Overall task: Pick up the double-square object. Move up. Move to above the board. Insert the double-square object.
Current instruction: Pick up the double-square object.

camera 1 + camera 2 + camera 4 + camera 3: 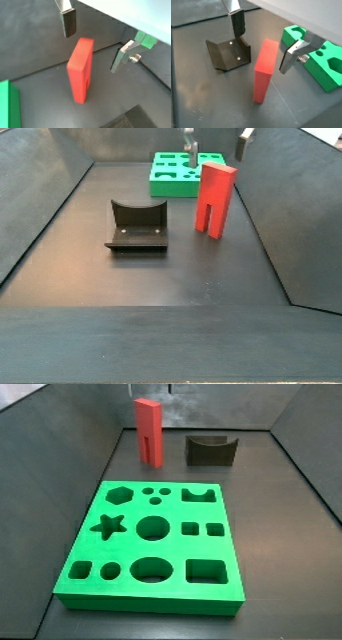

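Observation:
The double-square object (147,432) is a tall red slab standing upright on the dark floor, seen in both side views (214,198) and from above in both wrist views (80,70) (264,70). The gripper (261,52) hangs open above its top, with one finger (237,22) on one side and the other finger (291,55) on the other side, neither touching it. The gripper (217,143) shows only as finger ends at the picture's upper edge in a side view. The bright green board (158,539) lies flat with its shaped holes empty, also seen beyond the red slab (174,173).
The dark fixture (136,226) stands on the floor beside the red slab, also in a wrist view (228,55) and a side view (210,449). Sloping grey walls enclose the floor on all sides.

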Available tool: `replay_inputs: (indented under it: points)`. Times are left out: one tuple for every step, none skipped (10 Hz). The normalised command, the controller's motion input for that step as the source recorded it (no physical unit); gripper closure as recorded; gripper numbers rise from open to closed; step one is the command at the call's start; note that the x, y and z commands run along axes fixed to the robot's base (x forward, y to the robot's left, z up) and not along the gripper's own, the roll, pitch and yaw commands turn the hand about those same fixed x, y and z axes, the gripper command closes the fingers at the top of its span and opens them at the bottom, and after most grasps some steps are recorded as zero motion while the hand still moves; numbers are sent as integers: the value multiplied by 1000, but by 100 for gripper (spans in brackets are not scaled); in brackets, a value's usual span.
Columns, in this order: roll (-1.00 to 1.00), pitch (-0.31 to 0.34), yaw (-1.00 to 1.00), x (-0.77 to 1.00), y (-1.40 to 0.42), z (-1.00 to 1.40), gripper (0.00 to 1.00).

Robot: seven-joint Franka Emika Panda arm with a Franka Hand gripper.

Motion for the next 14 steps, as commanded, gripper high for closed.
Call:
replay_inputs:
  points:
    - [34, 29, 669, 63, -349, -809, 0]
    - [53, 0, 134, 0, -266, -520, 0]
    - [7, -3, 0, 0, 0, -20, 0]
    - [1, -310, 0, -469, 317, -606, 0]
    - [0, -263, 257, -329, 343, -474, 0]
    - [7, -21, -14, 0, 0, 0, 0]
    - [0, 0, 0, 0, 0, 0, 0]
    - [0, 0, 0, 0, 0, 0, 100]
    - [0, 0, 0, 0, 0, 0, 100]
    - [0, 0, 0, 0, 0, 0, 100]
    - [0, 0, 0, 0, 0, 0, 100]
    - [0, 0, 0, 0, 0, 0, 100]
    - [0, 0, 0, 0, 0, 0, 100]
    - [0, 0, 0, 0, 0, 0, 100]
